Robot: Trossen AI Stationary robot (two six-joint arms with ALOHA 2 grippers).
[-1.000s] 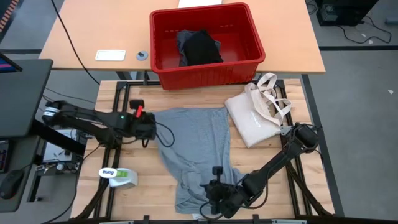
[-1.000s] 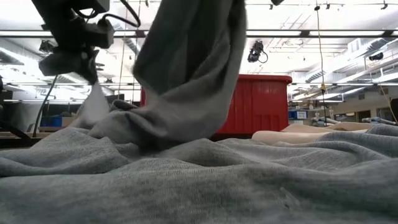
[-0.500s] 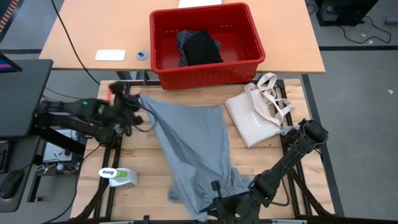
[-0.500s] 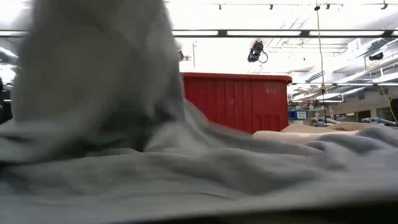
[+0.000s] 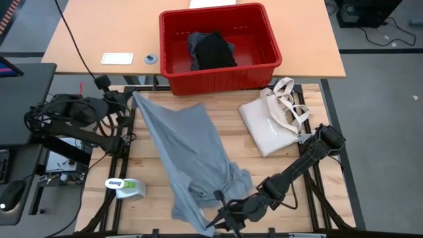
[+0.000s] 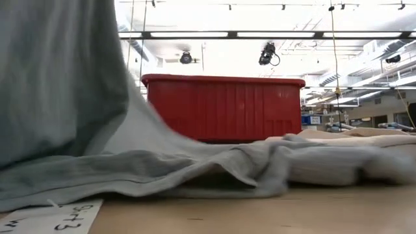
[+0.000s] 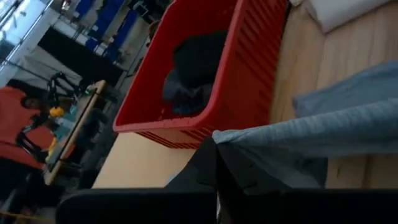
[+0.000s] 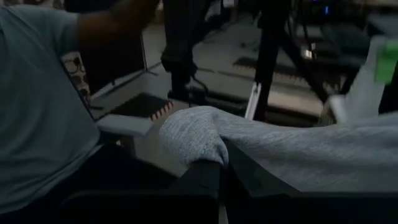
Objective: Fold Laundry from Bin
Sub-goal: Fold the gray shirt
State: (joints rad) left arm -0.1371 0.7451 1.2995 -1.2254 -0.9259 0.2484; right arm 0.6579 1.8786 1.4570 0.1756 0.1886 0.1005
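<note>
Light grey cotton T-shirt [image 5: 192, 162] stretches diagonally, upper-left to lower-centre; left gripper [image 5: 129, 99] and right gripper [image 5: 221, 215] clench opposite ends.

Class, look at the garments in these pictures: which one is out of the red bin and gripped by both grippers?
The light grey T-shirt, stretched over the wooden table between the left gripper and right gripper. The dark garments lie loose in the red bin, untouched.

The left arm reaches toward the table's far left corner, its left gripper [image 5: 132, 96] raised there with fingers clamped on a pinch of the grey T-shirt [image 5: 188, 155]. The right arm stretches above the near edge, its right gripper [image 5: 221, 215] closed on the shirt's near end.
</note>
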